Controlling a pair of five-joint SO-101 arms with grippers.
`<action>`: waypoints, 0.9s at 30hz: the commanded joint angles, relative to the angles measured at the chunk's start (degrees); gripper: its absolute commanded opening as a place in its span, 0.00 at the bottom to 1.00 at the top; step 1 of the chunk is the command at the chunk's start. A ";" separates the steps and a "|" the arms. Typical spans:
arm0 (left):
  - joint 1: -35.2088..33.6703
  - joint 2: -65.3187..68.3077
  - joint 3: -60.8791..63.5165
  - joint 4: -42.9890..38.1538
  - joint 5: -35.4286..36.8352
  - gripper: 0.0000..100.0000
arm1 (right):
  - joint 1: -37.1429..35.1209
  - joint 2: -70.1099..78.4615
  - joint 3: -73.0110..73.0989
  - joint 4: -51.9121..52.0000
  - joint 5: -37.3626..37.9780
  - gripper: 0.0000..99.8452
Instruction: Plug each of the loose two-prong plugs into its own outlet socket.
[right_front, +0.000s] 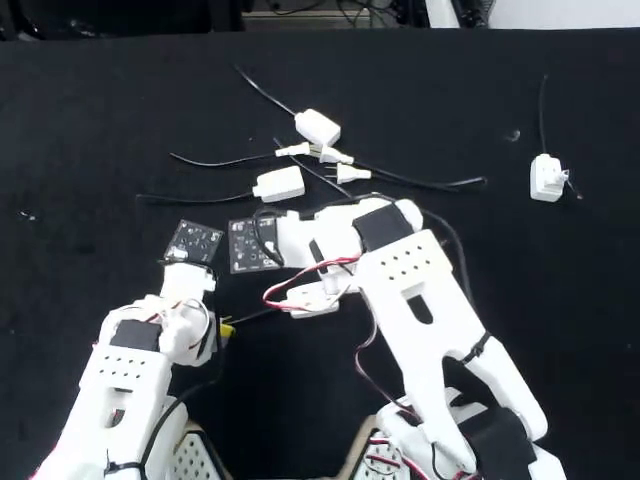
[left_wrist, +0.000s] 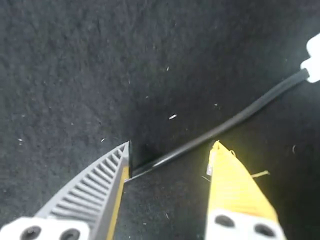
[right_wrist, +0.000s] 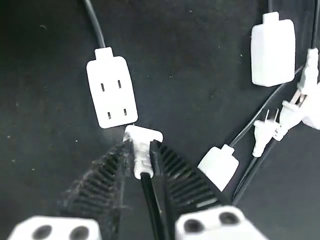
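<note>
**Plug at the socket's edge, slots facing up**

The left pincer (left_wrist: 171, 146) hangs released low over the worktop (right_front: 90, 100). Its jaws stand wide on either side of a black lead (left_wrist: 240, 116), which crosses between them and touches neither. A scrap of white at that lead's far end is cut off, so whose lead it is cannot be told.

In the high view the nearest socket block (right_front: 280, 183) lies slightly toward 6 o'clock of the worktop's middle. Its long axis runs 9 to 3 o'clock, and its own lead trails toward 9.

The right pincer (right_wrist: 141, 146) is clenched on a two-prong plug (right_wrist: 142, 136). The plug's long axis points straight at the block's near end, just beside it. The prongs are hidden, so contact cannot be judged. The block's four slots face up, so I judge the plug must rise and tip over them rather than push on flat. The right arm is plainly the nearer.

Toward 12 o'clock, loose plugs (right_front: 335, 157) tangle at 6 o'clock of a second socket block (right_front: 318, 127). A third socket block (right_front: 546, 178) lies well apart at 3 o'clock
</note>
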 joint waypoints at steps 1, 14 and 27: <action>0.84 0.09 -0.66 -0.62 0.00 0.25 | -0.53 2.95 -2.33 -1.05 1.49 0.01; 0.57 0.18 -0.66 -0.79 0.00 0.25 | -0.62 17.71 -19.03 9.67 1.58 0.01; -5.58 0.70 -0.57 -7.91 2.02 0.25 | -4.92 17.36 -19.12 13.36 1.32 0.01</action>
